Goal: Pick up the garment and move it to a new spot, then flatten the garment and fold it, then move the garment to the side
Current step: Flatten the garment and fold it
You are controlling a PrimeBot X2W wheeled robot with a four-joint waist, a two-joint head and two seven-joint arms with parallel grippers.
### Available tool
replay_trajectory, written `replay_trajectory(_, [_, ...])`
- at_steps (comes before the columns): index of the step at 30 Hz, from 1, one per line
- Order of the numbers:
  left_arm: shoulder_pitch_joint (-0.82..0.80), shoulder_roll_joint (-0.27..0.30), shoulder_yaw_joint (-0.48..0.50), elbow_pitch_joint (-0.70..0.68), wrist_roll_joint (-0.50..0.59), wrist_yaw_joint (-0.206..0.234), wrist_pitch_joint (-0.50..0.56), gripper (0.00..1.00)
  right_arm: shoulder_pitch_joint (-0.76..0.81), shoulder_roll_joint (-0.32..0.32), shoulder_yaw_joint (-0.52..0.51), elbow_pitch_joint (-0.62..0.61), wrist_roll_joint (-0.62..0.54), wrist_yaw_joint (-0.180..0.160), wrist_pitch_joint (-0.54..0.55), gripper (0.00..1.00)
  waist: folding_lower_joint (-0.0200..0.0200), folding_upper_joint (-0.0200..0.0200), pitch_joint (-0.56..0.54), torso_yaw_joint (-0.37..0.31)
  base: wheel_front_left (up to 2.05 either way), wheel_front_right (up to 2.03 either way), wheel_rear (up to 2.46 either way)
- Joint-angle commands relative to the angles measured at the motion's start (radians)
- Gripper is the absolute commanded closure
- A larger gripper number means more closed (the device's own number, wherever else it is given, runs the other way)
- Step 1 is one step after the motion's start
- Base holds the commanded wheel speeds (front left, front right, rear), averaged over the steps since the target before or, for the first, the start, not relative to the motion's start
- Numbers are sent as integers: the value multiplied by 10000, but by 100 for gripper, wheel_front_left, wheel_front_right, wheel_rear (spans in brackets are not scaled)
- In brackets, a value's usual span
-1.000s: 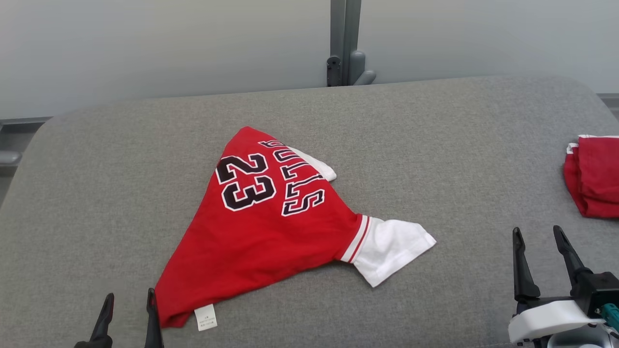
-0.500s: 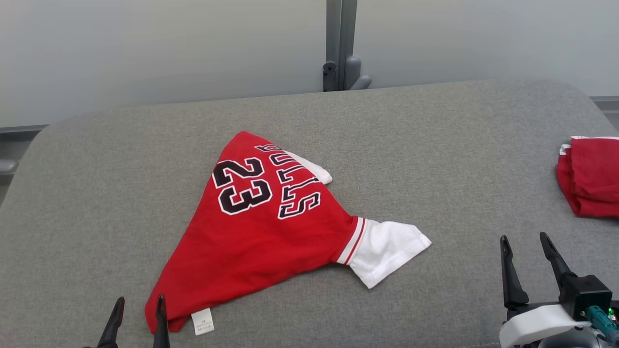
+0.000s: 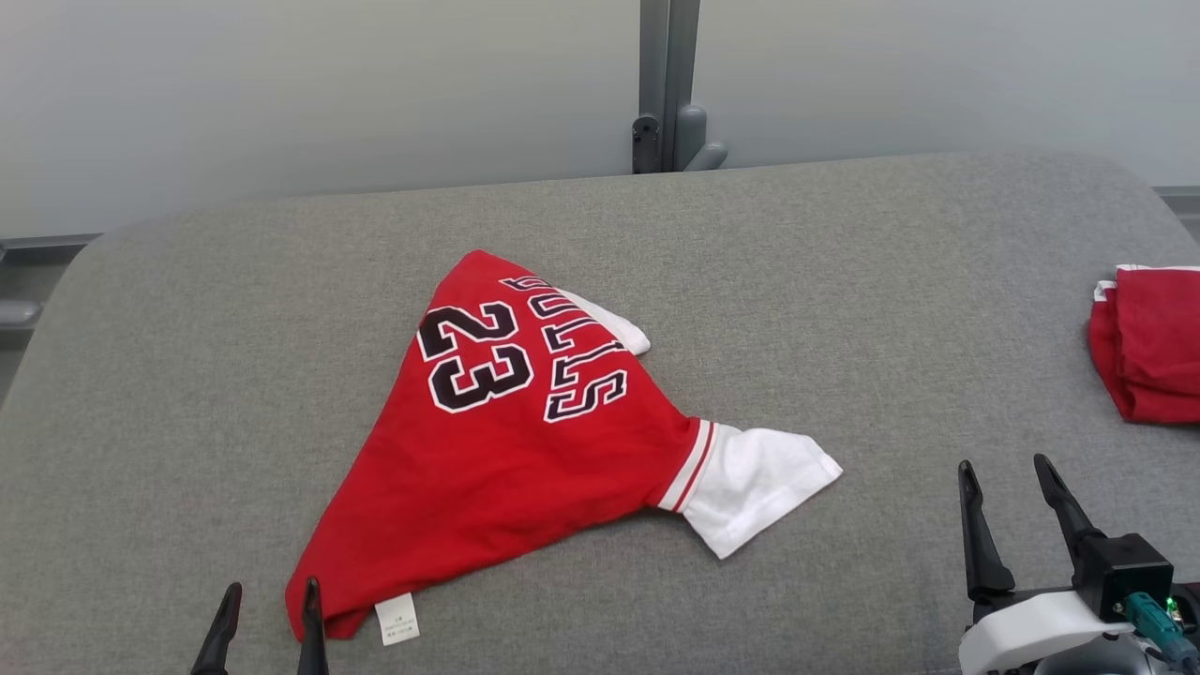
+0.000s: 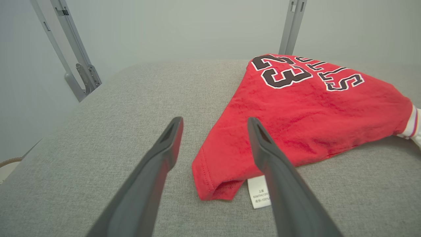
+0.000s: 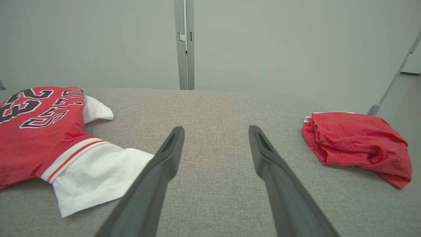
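Now | left fingers wide, empty, at garment hem | right fingers wide, empty, pointing forward

Red garment ahead of the left jaws: soft matt cloth, faintly fuzzy, white sleeve the same. Grey pad under both jaws is coarse woven fabric; fingers smooth matt plastic.

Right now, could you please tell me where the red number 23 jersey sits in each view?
Head view: the red number 23 jersey lies centre, on the grey table.
Left wrist view: the jersey lies upper right.
Right wrist view: the jersey lies at the left edge.
Shared landmark: its striped cuff.
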Motion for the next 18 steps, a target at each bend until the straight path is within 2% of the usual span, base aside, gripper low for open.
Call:
replay_trajectory(1, [22,-33,43,18,60,-24,-30,0,-88,-3,13,20,17,-12,-31,0,0,92,-1,4,0,0,0])
replay_trajectory(13, [64,-262,340,74,404,-277,-30,0,-153,13,107,-105,124,-12,-31,0,0,92,24,-49,0,0,0])
replay_trajectory(18, [98,-224,266,912,264,-380,186,0,-318,-16,721,341,515,-11,-22,0,0,92,138,-118,0,0,0])
